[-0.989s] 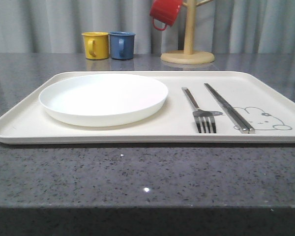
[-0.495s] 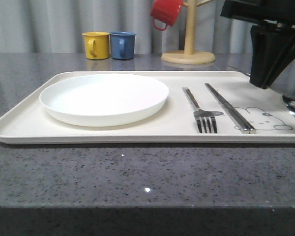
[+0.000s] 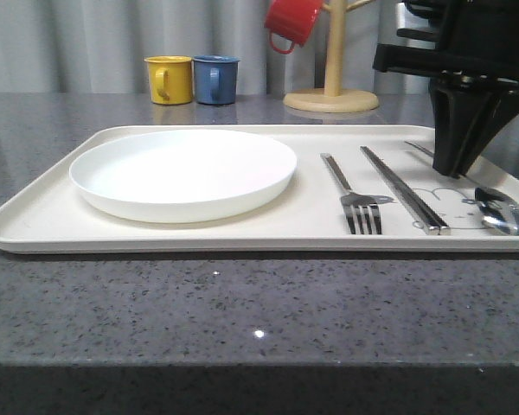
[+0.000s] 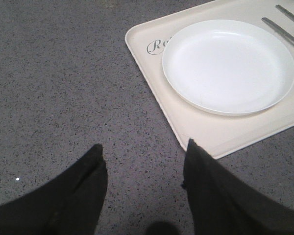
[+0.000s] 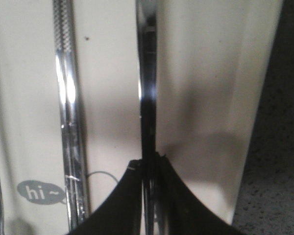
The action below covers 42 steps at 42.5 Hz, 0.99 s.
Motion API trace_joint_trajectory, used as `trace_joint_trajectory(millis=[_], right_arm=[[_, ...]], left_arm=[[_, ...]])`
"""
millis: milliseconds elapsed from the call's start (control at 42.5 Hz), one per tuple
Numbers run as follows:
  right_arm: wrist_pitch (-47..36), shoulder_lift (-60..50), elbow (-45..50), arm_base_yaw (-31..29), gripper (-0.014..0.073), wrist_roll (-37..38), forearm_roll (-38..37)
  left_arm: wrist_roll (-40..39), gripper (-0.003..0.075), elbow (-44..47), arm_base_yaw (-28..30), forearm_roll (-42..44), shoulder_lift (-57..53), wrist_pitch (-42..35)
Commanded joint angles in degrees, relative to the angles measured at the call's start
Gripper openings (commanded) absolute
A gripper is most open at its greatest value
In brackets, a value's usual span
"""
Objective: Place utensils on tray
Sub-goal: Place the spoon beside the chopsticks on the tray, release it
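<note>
- The left hand (image 4: 142, 188) hangs with its dark fingers spread over the speckled grey surface (image 4: 63, 83), holding nothing; the tray's corner lies toward 1 o'clock from it in the left wrist view.
- The cream tray (image 3: 35, 220) lies flat on the surface, spanning most of the front view.
- A round white plate (image 3: 182, 173) sits on the tray's left half.
- A yellow mug (image 3: 169, 79) and a blue mug (image 3: 214, 79) stand side by side beyond the tray, at 12 o'clock from the plate.
- A red mug (image 3: 290, 22) hangs on a wooden mug tree (image 3: 332, 91) further right.
- The fork (image 3: 355, 197) lies on the tray at 3 o'clock from the plate, tines toward the camera.
- The chopsticks (image 3: 402, 188) lie just beside the fork, at its 3 o'clock, together as a pair.
- The spoon (image 3: 500, 214) rests on the tray near its right edge, bowl toward the camera, over the rabbit drawing (image 3: 454, 203).
- The right hand (image 3: 457, 169) points down over the spoon's handle; in the right wrist view its fingers (image 5: 130, 200) are pressed together on that handle.
</note>
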Motion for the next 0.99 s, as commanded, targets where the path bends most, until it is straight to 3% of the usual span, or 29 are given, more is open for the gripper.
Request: trace_joint_trajectory(millis=[0, 306, 424, 589, 801, 966], right_arm=[[1.0, -2.6, -1.8, -0.1, 0.0064, 0.7, -0.8], [0.5, -2.6, -1.8, -0.1, 0.0302, 0.7, -1.4], [-0.2, -3.1, -1.8, -0.1, 0.0313, 0.6, -1.4], [-0.1, -6.8, -2.3, -0.1, 0.0311, -5.5, -1.4], [-0.4, -17.6, -0.6, -0.1, 0.0311, -12.2, -1.4], [-3.9, -28.9, 6.0, -0.1, 0.0311, -14.6, -2.0]], left_arm=[[-0.5, 0.0353, -1.5, -0.4, -0.3, 0.1, -4.0], [-0.5, 0.0353, -1.5, -0.4, -0.3, 0.1, -4.0], [-0.5, 0.0353, -1.5, -0.4, -0.3, 0.1, -4.0], [-0.5, 0.0353, -1.5, -0.4, -0.3, 0.1, -4.0], [-0.5, 0.0353, -1.5, -0.4, -0.3, 0.1, -4.0], [-0.5, 0.0353, -1.5, -0.4, -0.3, 0.1, -4.0]])
